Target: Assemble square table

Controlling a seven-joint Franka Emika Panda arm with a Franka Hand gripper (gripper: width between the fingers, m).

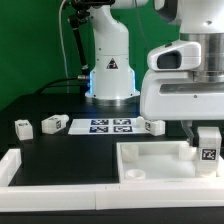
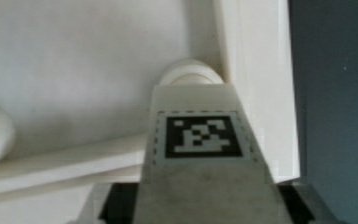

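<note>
Square-table assembly, one moment, exterior and wrist views. The end effector was seen closed on a single grasped leg, its dark fingers pressed against the leg's two flanks. In the wrist view the leg was shown as a smooth, matte white plastic block, tapering away from the camera and carrying a black-and-white square tag on its flat face.

The tabletop, a large white plastic slab with a raised rim, was laid flat on the black surface towards the exterior view's right. A round corner socket was visible at its near corner. The grasped leg was held upright over the slab's corner at the exterior view's right, and in the wrist view its far end was lined up with a rounded socket set against the rim. Whether leg and socket were touching could not be told. Just beyond that rim the dark surface lay bare.

Three loose legs, small tagged white blocks, were scattered behind the slab, on either side of the marker board and well apart from the end effector. A long white L-shaped border rail was run along the near edge and the exterior view's left, fencing in the working area. The robot base was placed behind the marker board. Open surface was left between the slab and the rail's left arm.
</note>
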